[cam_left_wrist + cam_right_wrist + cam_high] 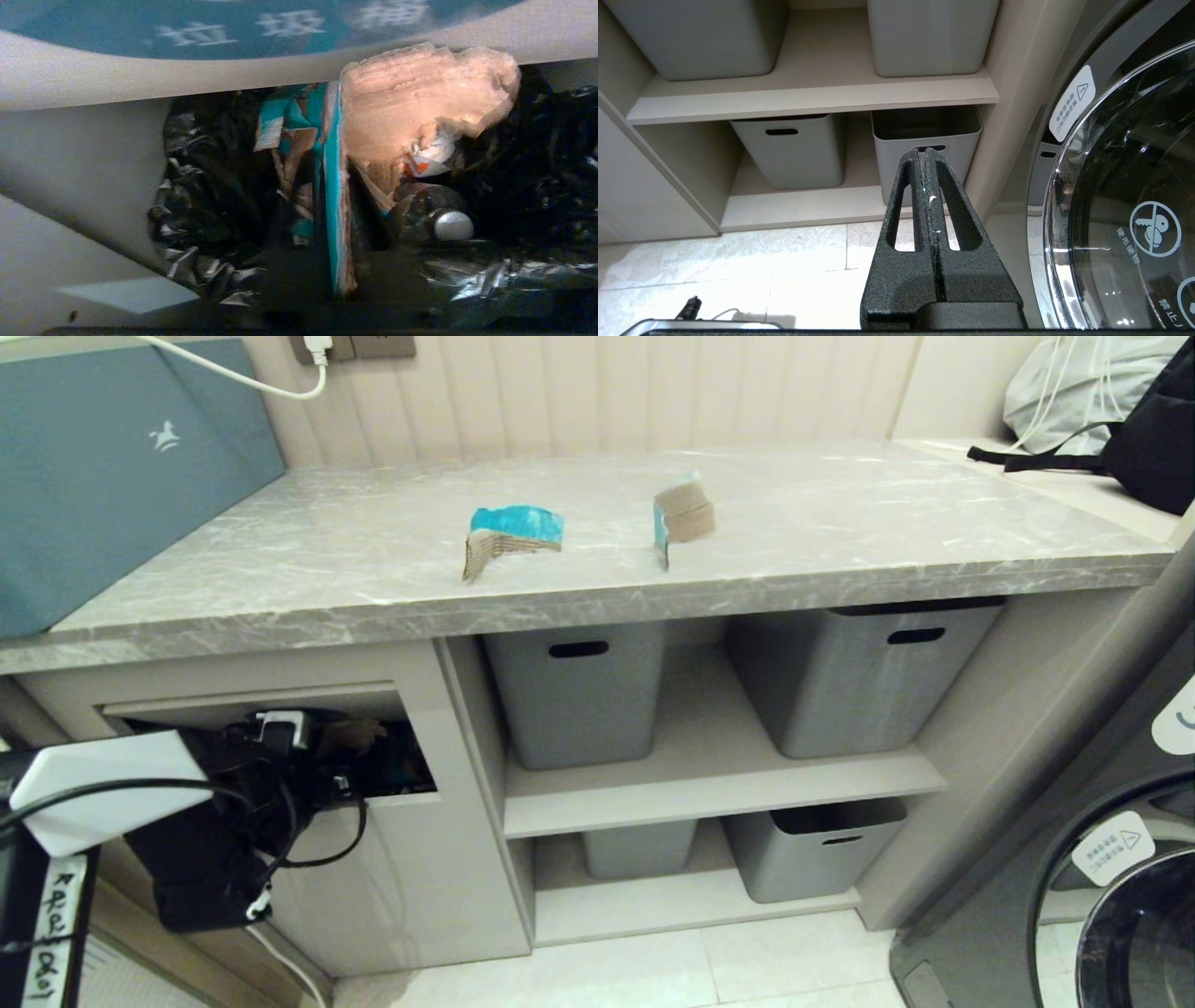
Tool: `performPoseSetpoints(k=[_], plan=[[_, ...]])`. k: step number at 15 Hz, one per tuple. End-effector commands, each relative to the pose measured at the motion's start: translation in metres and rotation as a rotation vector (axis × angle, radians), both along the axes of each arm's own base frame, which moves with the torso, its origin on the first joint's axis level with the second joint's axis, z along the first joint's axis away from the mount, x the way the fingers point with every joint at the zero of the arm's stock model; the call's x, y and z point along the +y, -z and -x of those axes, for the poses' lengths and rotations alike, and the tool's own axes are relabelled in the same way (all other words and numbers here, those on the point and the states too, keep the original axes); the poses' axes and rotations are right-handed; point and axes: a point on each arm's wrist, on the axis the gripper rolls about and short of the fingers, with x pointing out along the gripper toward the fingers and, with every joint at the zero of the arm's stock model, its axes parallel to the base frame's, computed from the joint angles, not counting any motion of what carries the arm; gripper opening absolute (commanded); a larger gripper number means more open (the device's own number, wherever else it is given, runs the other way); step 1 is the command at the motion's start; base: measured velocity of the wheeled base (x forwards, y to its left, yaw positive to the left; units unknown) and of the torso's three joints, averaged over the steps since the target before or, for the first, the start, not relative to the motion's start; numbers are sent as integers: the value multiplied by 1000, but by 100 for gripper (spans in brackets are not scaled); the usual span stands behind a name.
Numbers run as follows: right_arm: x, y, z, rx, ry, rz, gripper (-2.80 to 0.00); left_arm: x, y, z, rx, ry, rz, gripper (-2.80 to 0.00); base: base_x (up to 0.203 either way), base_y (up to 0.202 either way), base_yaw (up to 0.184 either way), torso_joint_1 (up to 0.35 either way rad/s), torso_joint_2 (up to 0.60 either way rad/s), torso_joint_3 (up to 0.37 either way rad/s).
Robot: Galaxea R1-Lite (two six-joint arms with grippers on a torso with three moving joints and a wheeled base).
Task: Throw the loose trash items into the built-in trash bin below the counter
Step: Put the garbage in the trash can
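On the grey marble counter point(840, 546) lie two cardboard scraps: one showing its turquoise face point(513, 535) and one mostly brown point(685, 515), standing on edge. My left gripper point(337, 261) reaches into the built-in trash bin point(439, 877) through its pushed-in flap point(280, 74). It is shut on a third scrap point(334, 186), turquoise on one face and brown on the other, held edge-on over the black bin bag point(210, 196). In the head view this scrap point(359, 735) shows just inside the opening. My right gripper point(927, 156) is held nearly level in front of the shelves, well above the floor, shut and empty.
Grey plastic bins with slot handles point(574, 695) point(854, 677) sit on the open shelves to the right of the trash bin. A washing machine point(1120, 896) stands at the far right. A blue-grey box point(112, 467) leans at the counter's left, a black bag point(1158, 439) at its right.
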Motion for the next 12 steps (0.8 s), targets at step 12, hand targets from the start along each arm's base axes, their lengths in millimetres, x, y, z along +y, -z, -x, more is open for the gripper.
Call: performPoseSetpoints(k=[12], plan=[[0, 0, 0, 0, 1, 1, -280, -3, -23, 10, -52, 4, -16, 0, 0, 0, 0, 0, 0, 0]])
